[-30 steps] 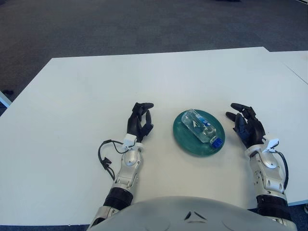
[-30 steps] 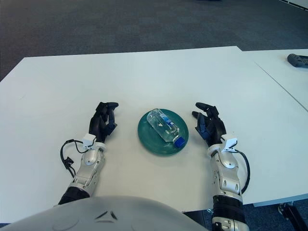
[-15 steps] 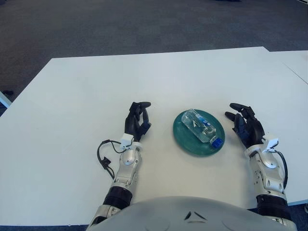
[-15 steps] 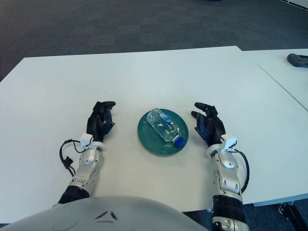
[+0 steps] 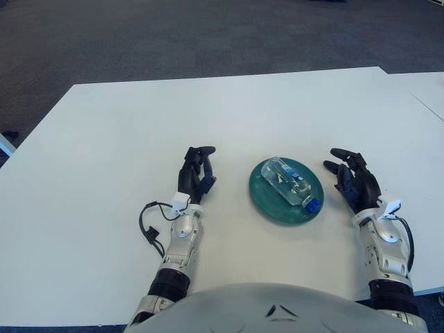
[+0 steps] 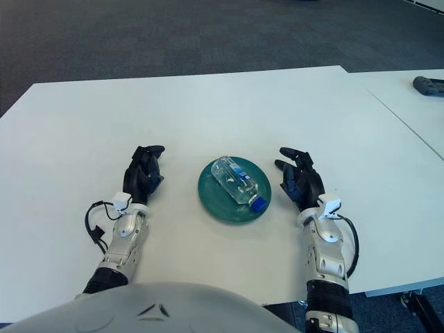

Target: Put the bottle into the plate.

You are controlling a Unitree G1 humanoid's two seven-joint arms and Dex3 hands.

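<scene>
White table (image 5: 139, 125): bears all items. Green plate (image 5: 266, 200): landmark, near the table's front edge. Left hand (image 5: 195, 175): left of plate, fingers curled, empty. Right hand (image 5: 354, 182): right of plate, fingers spread, empty. Clear bottle (image 5: 291, 182): lying on plate, blue cap toward the robot.

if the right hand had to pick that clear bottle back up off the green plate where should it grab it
Probably mid-body, coming from above. The clear plastic bottle with a blue cap lies on its side across the round green plate, cap toward the robot's right hand. Fingers should close across its width; the raised rim likely blocks a low side approach.
</scene>
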